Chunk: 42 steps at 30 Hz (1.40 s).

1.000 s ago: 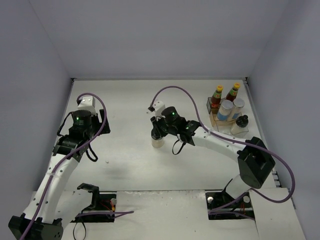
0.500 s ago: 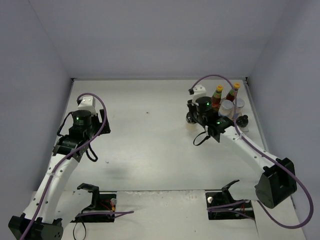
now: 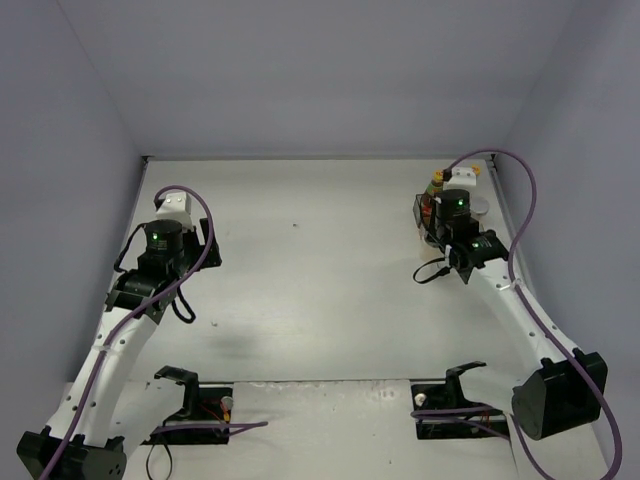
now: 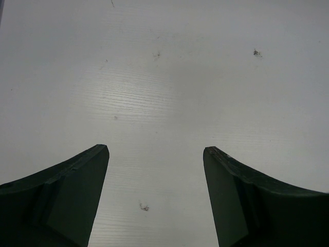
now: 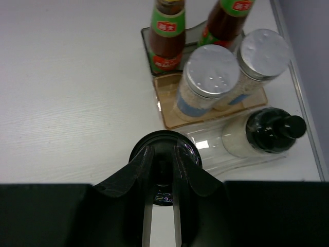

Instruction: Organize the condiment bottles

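Observation:
My right gripper (image 5: 163, 154) is shut on the top knob of a black-lidded pale jar (image 5: 191, 151) and holds it upright at the left end of the clear organizer's (image 5: 205, 140) front tier. The other black-lidded jar (image 5: 267, 135) stands at that tier's right end. Two silver-lidded shakers (image 5: 208, 82) (image 5: 259, 55) stand on the middle tier. Two red sauce bottles (image 5: 167, 36) (image 5: 223, 20) stand behind them. In the top view my right gripper (image 3: 452, 215) covers most of the organizer. My left gripper (image 4: 156, 149) is open and empty over bare table, far left (image 3: 160, 245).
The organizer stands in the back right corner, close to the right wall (image 3: 560, 150) and the table's right edge (image 5: 300, 103). White table (image 3: 300, 270) lies between the two arms. Purple cables loop over both arms.
My right arm has swung from the table's middle to the back right corner, carrying the black-lidded jar to the organizer's front tier. My left arm has not moved.

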Motion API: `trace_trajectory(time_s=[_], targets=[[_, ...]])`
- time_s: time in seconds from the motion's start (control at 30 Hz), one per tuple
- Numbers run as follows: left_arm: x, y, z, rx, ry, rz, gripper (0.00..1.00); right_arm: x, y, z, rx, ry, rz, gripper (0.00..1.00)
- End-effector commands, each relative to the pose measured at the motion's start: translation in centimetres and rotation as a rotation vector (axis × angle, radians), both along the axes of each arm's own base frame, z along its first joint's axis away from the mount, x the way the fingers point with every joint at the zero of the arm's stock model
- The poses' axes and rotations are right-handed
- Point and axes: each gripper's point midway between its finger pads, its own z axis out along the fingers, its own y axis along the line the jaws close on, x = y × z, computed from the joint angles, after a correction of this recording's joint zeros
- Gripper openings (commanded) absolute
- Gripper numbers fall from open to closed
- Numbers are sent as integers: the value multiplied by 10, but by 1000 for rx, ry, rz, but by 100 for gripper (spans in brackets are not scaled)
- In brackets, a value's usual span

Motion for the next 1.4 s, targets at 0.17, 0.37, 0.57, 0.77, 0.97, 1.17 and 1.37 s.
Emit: trace_trajectory(time_s=[0.17,0.37,0.57,0.77,0.97,1.17,1.37], targets=[[11,-4,23,-34,-91,-1,74,2,-49,58,57,-186,-226,0],[11,-3,24,-35,-93,0,74,6,-67,49,80,-176,-308,0],[11,-3,25,-35,-96,1,74,11,-69,27,96,-162,-324,0],[11,-3,24,-34,-94,3,74,17,-66,5,111,-129,-314,0],[11,-3,23,-33,-90,1,74,18,-62,-13,137,-117,-306,0],[12,-3,22,-32,-87,3,74,15,-61,-39,147,-78,-318,10],[12,-3,23,-32,-88,3,74,15,-61,-48,143,-62,-328,36]])
